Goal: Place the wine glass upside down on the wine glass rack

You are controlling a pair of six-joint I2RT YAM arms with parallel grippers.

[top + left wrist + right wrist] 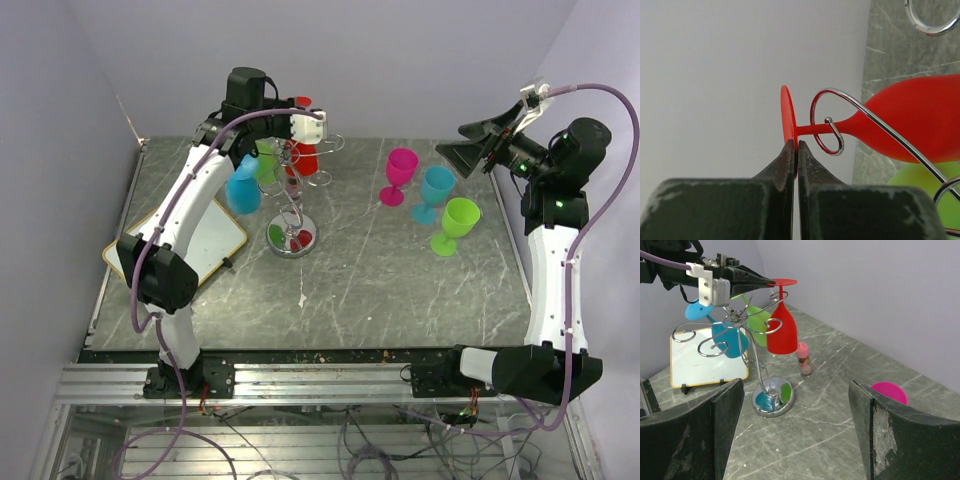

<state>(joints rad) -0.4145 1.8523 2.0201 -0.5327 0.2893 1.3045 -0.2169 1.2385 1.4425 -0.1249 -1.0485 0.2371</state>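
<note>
A red wine glass [781,330] hangs upside down, bowl down and foot up. My left gripper [318,115] is shut on the edge of its flat foot, as the left wrist view [795,145] and the right wrist view [767,281] show. The red stem lies across a curled scroll end [830,90] of the silver wine glass rack [293,238], which has a round disc base [772,400]. A blue glass [727,340] and a green glass [760,322] hang upside down on the rack. My right gripper [462,145] is open and empty, held high at the right.
A pink glass [400,172], a blue glass [436,190] and a green glass [458,222] stand upright right of the rack. A white board with a yellow rim [215,245] lies to the rack's left. A small pink bottle [804,359] stands behind the rack. Walls close the back and sides.
</note>
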